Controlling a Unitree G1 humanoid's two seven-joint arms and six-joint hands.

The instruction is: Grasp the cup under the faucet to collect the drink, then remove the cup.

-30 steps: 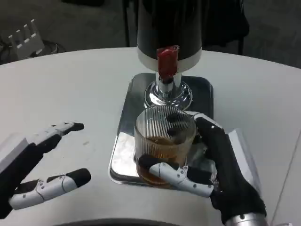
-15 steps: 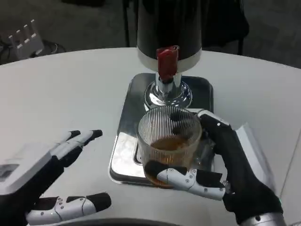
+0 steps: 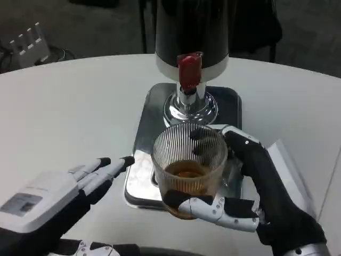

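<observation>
Compared with a second ago, we see our left hand (image 3: 58, 205) has come inward and a little nearer to us from the table's left side, so its fingertips now lie just beside the near left edge of the metal tray (image 3: 139, 160); half a second ago they were still well short of it. It holds nothing, its fingers stretched out and slightly apart, pointing toward the tray, with the white back facing up. Our right hand (image 3: 254, 194) has slid a little nearer to us along with the cup (image 3: 189, 168), which now overhangs the tray's near rim rather than sitting squarely on it. That hand grips the cup from the right: one finger wraps across the near lower side of the glass and others curl around its far side, showing dark through the wall. The cup is a clear ribbed tumbler, upright, with amber drink filling roughly its lower third. We cannot tell whether its base touches the tray or is lifted. Beyond it, on the far part of the tray, stands the chrome faucet base (image 3: 190, 108), and above that the red tap (image 3: 189, 69) on the dark dispenser (image 3: 191, 29), which rests on that base.
</observation>
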